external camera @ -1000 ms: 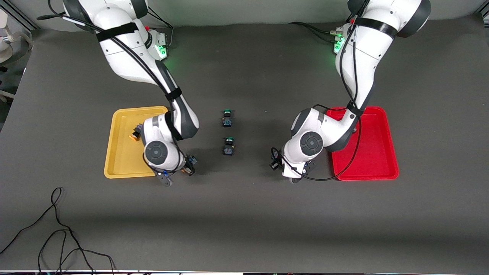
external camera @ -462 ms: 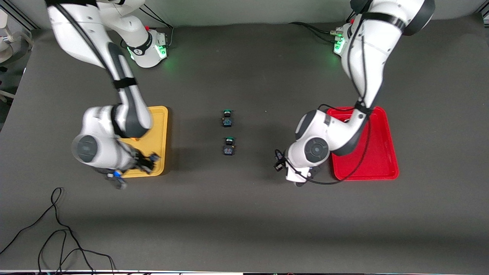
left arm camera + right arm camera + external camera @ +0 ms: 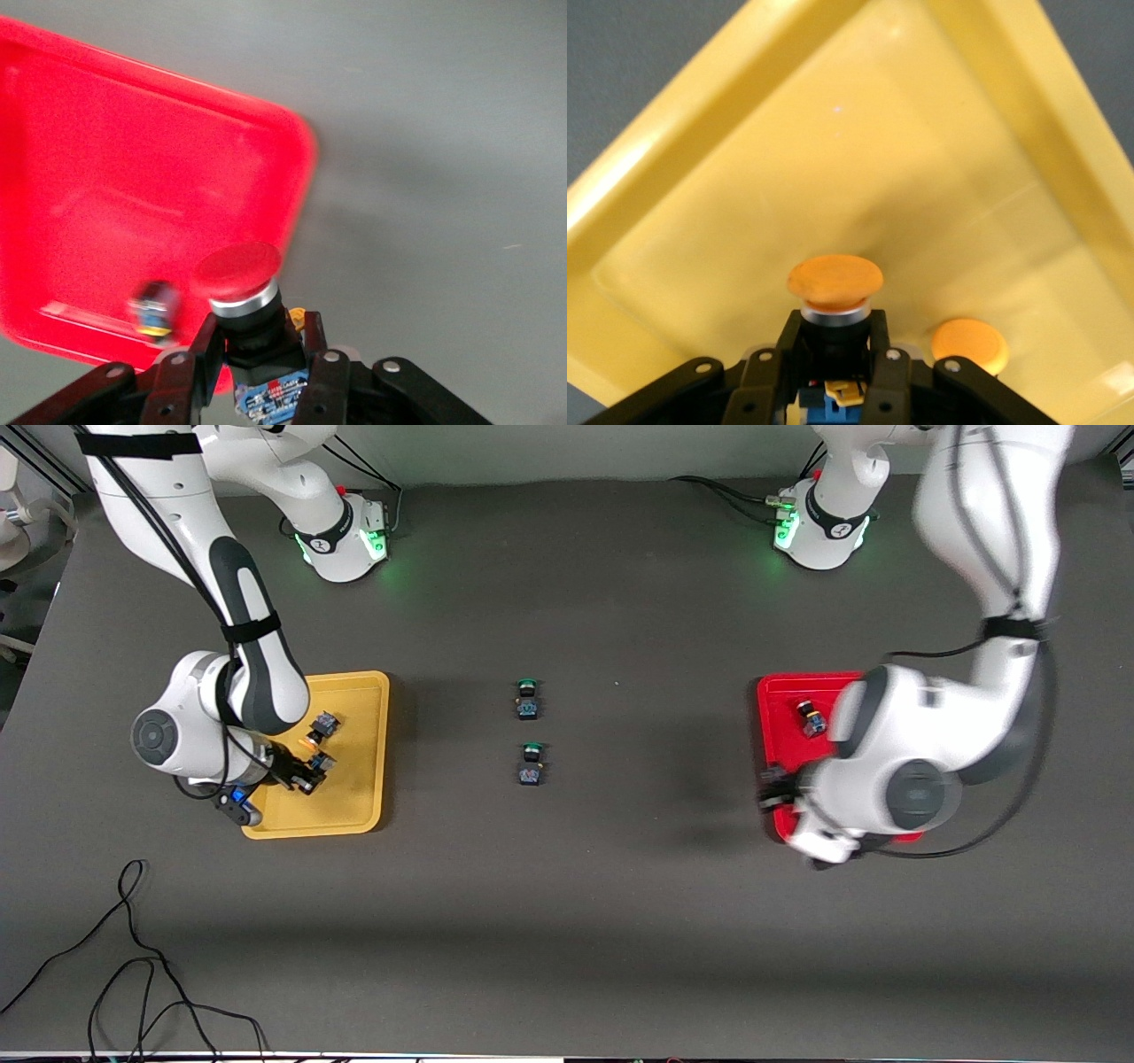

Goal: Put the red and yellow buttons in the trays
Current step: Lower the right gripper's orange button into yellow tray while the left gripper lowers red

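Note:
My right gripper (image 3: 306, 772) is shut on an orange-yellow button (image 3: 834, 279) and holds it low over the yellow tray (image 3: 363, 797). A second yellow button (image 3: 321, 728) lies in that tray and also shows in the right wrist view (image 3: 970, 343). My left gripper (image 3: 772, 797) is shut on a red button (image 3: 239, 270) over the red tray's (image 3: 769, 717) edge toward the table's middle, near its corner closest to the front camera. Another red button (image 3: 809, 717) lies in the red tray; it appears blurred in the left wrist view (image 3: 152, 310).
Two green-capped buttons (image 3: 526, 698) (image 3: 530, 764) sit on the dark mat midway between the trays. Black cables (image 3: 133, 957) lie on the mat near the front camera, at the right arm's end.
My right gripper has swung from the mat beside the yellow tray to over it, carrying the yellow button. My left gripper has carried the red button from the mat to the red tray's edge.

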### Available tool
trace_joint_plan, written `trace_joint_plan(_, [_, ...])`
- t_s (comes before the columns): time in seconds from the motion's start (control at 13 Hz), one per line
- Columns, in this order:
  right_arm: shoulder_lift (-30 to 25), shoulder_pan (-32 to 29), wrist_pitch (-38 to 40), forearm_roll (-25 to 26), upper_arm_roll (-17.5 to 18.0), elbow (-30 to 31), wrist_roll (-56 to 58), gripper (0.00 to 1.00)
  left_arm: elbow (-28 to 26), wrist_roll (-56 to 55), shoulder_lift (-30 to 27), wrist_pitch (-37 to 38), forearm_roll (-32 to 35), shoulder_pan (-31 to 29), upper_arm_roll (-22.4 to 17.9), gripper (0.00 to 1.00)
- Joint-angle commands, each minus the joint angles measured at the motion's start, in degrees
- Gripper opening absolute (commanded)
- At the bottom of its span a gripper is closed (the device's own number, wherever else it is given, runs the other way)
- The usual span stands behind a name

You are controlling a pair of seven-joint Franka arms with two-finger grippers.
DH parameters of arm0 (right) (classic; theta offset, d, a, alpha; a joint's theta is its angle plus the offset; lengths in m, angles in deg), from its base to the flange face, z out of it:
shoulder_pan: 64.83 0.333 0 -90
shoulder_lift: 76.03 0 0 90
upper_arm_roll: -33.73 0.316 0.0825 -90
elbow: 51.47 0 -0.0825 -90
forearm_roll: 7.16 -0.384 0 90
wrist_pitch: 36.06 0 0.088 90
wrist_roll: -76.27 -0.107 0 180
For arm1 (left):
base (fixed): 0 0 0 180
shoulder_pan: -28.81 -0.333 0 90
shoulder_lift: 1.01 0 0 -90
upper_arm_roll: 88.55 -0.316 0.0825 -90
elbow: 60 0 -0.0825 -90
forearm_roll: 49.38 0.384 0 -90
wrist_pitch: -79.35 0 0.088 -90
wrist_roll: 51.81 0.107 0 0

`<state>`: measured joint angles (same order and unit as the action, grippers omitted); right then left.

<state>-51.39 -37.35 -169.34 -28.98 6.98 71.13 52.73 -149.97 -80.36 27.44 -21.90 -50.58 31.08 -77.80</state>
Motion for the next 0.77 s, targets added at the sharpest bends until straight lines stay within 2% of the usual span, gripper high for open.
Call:
trace_joint_plan(0.0, [-0.9,0.5,-0.8,-1.8,-0.3,-0.1,1.8,0.53,-18.4,17.5,-12.6,-5.4,-0.3,-7.5,0.9,0.0])
trace_joint_plan(0.08, [-1.2,0.5,-0.8,-1.8,-0.3,-0.2,1.7,0.99,-23.3,21.2,-14.5,-8.7,-0.3,-9.2,0.8,0.0])
trace_joint_plan(0.31, [-3.4,0.6,0.2,-1.8,-0.8,-0.6,1.7,1.0,-30.6,28.3,-12.2,-22.1,-0.2,-13.2,0.6,0.0])
trace_joint_plan(0.54, [-11.8,0.9,5.6,-0.6,-1.9,-2.7,1.9,1.0,-36.6,28.8,-7.9,-35.4,-0.2,-13.9,0.6,0.0])
trace_joint_plan(0.62, [-14.4,0.9,7.4,1.4,-2.2,-3.8,2.0,1.0,-37.0,28.7,-7.7,-36.1,-0.2,-13.8,0.6,0.19])
trace_joint_plan(0.69, [-16.9,1.1,8.9,5.3,-2.2,-5.1,2.0,1.0,-36.9,28.0,-7.5,-35.8,-0.2,-13.9,0.6,0.99])
